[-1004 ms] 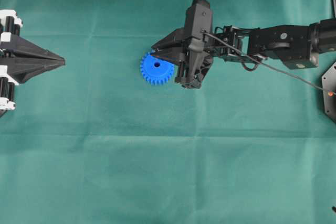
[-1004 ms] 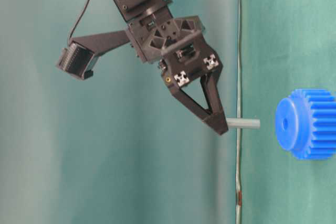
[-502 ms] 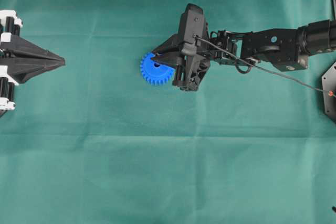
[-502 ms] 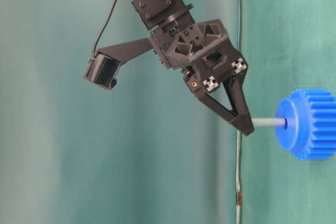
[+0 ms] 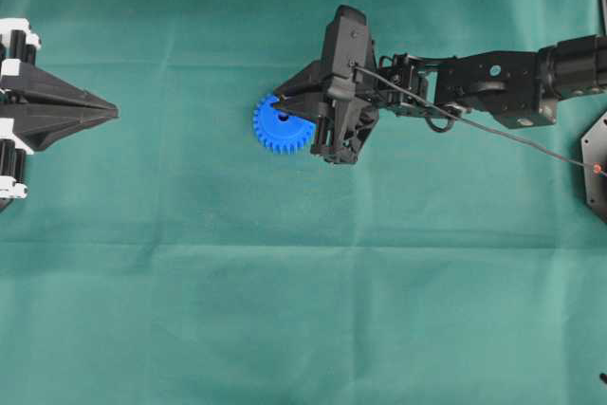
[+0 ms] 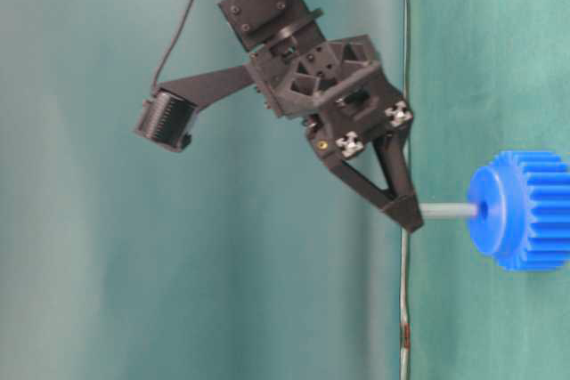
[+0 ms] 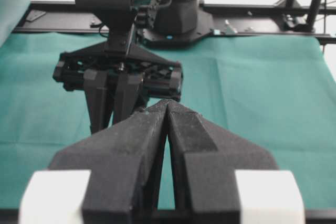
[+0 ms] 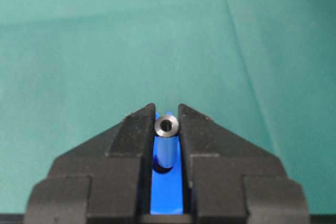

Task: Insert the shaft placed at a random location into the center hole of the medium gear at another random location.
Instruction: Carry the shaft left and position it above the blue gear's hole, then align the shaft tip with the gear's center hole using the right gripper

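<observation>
Shaft (image 6: 448, 210) tip sits at the gear's (image 6: 525, 211) hole, our right fingers (image 6: 405, 213) clamping it; left fingers (image 7: 167, 129) closed. Any tilt jams it.

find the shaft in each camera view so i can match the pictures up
Overhead: hidden under the right hand, above the blue gear.
Table-level: shaft lies level at right of centre, from the hand's tips to the gear's hub.
Left wrist: not visible.
Right wrist: its ringed end at centre, between the fingers.
Shared landmark: the blue gear.
</observation>
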